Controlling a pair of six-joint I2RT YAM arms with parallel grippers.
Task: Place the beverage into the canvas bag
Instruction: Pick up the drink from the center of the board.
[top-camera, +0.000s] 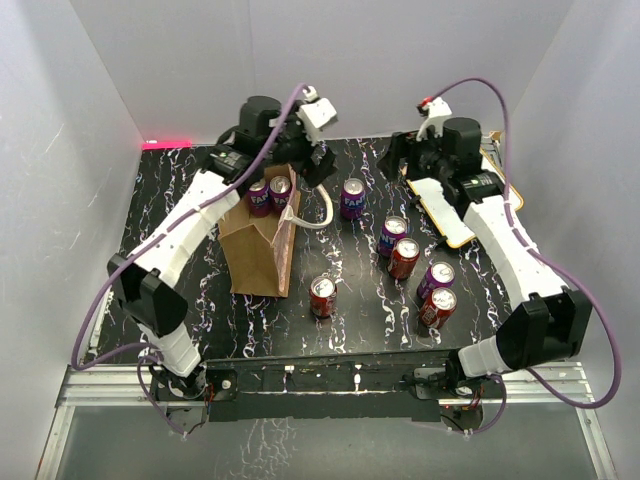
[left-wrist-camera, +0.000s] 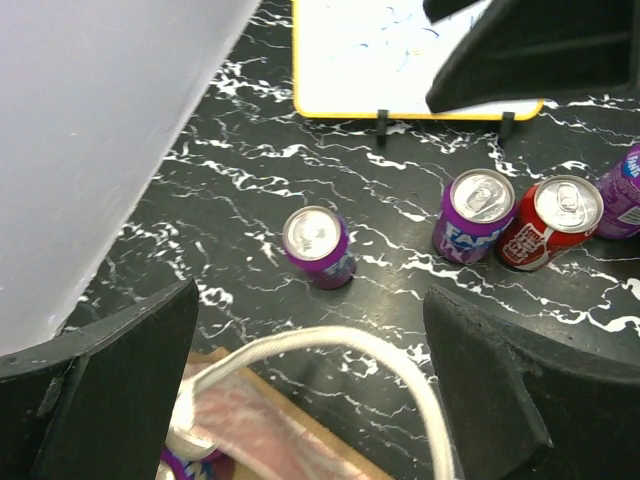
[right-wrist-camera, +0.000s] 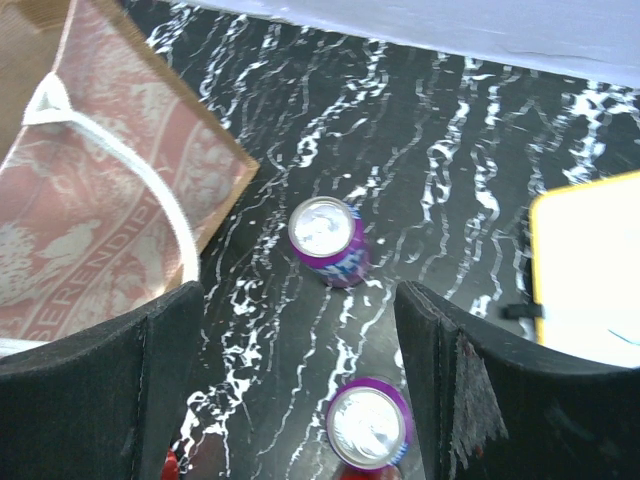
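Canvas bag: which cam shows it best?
Top external: the whole canvas bag shows, with two purple cans at its open mouth. Left wrist catches only a handle loop and a corner of the rim. Right wrist shows its printed side and one handle, cropped.

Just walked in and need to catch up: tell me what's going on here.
Two robot arms are over a table with drink cans and the canvas bag. Two purple cans appear to sit in its open top. The left gripper hovers over the bag's far end, fingers open and empty. The right gripper is also open, holding nothing. Six more cans stand on the table, none gripped.
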